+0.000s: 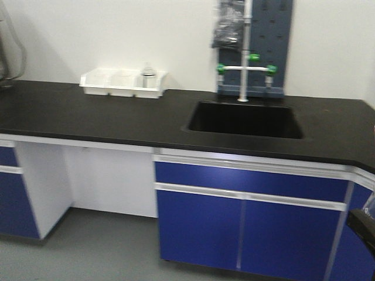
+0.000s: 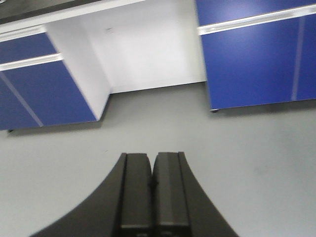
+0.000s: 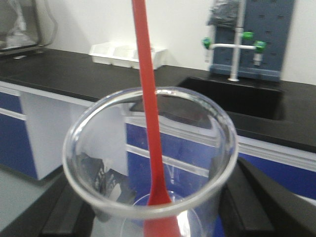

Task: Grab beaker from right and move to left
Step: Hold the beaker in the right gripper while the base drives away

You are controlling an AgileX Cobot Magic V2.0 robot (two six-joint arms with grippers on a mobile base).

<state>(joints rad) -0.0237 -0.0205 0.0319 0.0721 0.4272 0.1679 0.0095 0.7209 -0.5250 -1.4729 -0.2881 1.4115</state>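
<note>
Evidently the right gripper (image 3: 155, 207) grasps the small clear glass cylindrical beaker (image 3: 118, 163) upright, so its thin red stirring rod (image 3: 147, 98) won't tip out, nearer than the black countertop (image 3: 74, 74). The left gripper (image 2: 152, 187), clenched empty, faces the grey floor (image 2: 247, 158).

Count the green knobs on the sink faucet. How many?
3 green knobs on the faucet: one at the left end of the crossbar, one at the right end, and one higher up beside the riser. The right wrist view shows the same three; any behind the pipe would be hidden.
</note>
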